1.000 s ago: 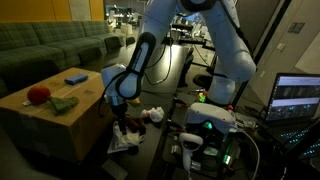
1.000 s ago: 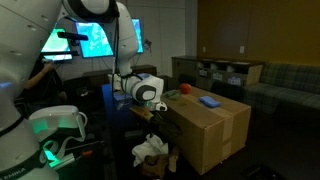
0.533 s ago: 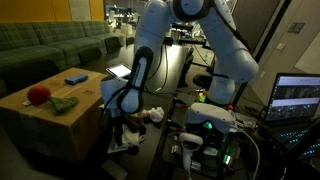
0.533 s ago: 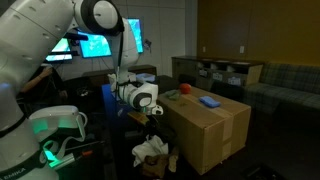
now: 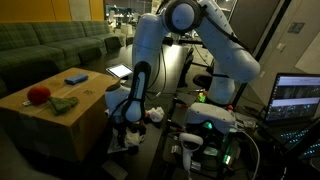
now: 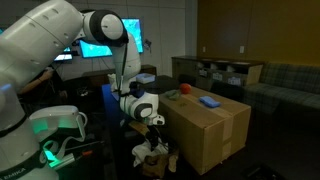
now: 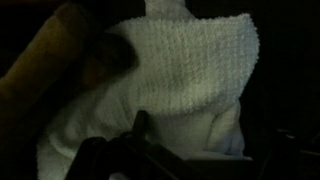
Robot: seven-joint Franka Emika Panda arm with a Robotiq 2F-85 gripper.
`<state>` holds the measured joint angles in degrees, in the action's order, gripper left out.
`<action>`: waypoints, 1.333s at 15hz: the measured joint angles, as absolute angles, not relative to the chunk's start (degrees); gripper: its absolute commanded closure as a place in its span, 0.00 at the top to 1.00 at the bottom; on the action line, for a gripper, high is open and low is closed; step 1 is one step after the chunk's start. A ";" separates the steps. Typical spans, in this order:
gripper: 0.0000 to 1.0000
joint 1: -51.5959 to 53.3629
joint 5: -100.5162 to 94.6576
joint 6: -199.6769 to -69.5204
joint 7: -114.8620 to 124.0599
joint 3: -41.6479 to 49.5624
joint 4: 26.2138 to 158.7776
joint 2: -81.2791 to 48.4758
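White cloth (image 6: 149,156): heaped at lower centre of frame, not grasped.
Gripper (image 6: 155,134): just above it, jaws spread wide, empty.
Left: likely the grasp itself.

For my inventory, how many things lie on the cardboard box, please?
3: a red ball near one end, a green cloth beside it, a blue pad farther along; small things may be hidden.

White knitted cloth (image 7: 190,80) right up in the wrist view; tan cardboard box (image 5: 60,120) carrying a red ball (image 5: 38,95), green rag (image 5: 64,103), blue pad (image 5: 76,78).
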<state>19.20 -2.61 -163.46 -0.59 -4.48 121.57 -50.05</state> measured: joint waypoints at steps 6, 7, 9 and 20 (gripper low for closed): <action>0.74 19.81 -3.57 -163.40 0.18 -2.99 118.76 -53.55; 0.73 19.81 -3.57 -163.37 0.20 -2.90 118.54 -53.71; 0.63 19.81 -3.68 -163.34 0.20 -2.79 118.28 -53.73; 0.06 19.62 -4.19 -161.00 0.01 -2.65 117.55 -52.87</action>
<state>19.62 -4.19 -161.00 0.01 -2.65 117.55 -52.87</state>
